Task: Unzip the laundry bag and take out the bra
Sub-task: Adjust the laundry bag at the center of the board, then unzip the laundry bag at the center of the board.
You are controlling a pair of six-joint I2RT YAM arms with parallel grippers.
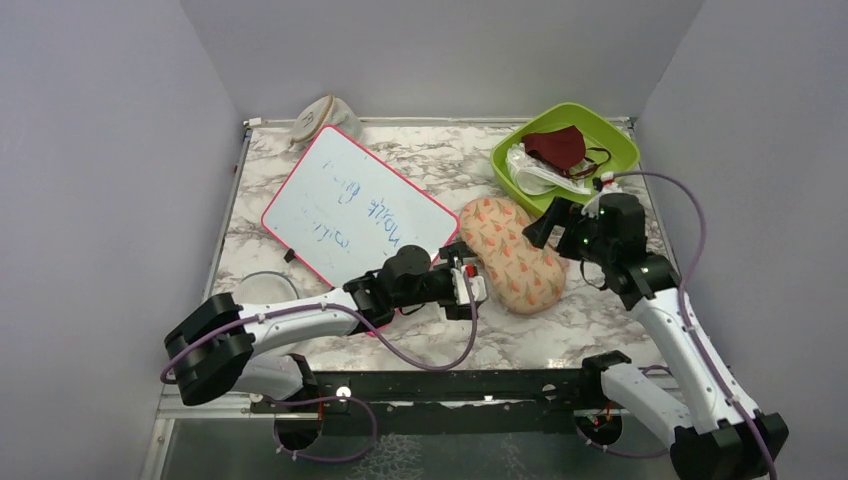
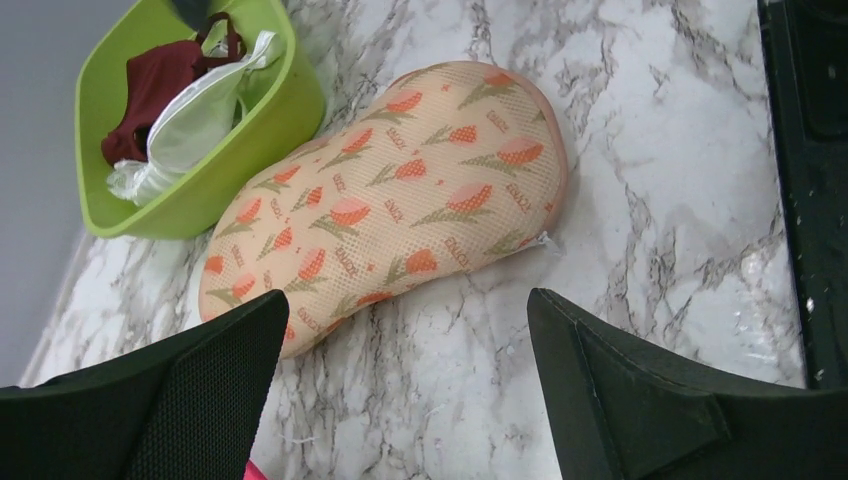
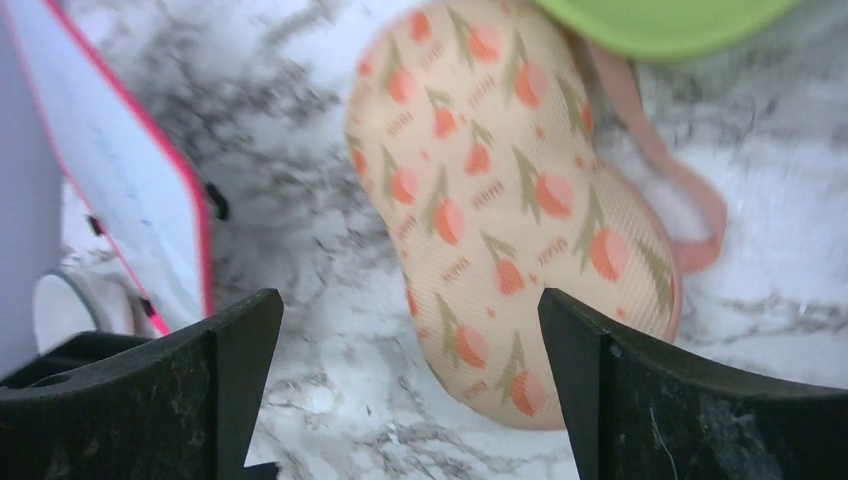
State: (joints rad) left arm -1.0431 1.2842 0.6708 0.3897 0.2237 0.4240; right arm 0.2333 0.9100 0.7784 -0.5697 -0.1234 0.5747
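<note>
The laundry bag, peach with orange-red and green prints, lies zipped shut on the marble table; it also shows in the left wrist view and the right wrist view. Its pink zip edging runs along the far-right side. My left gripper is open and empty at the bag's near-left end, just off it. My right gripper is open and empty above the bag's right side. The bra is hidden.
A green bin at the back right holds a maroon mask and a clear plastic wrapper. A pink-edged whiteboard lies to the left. A beige rounded fabric thing sits at the back; a grey round lid sits near left.
</note>
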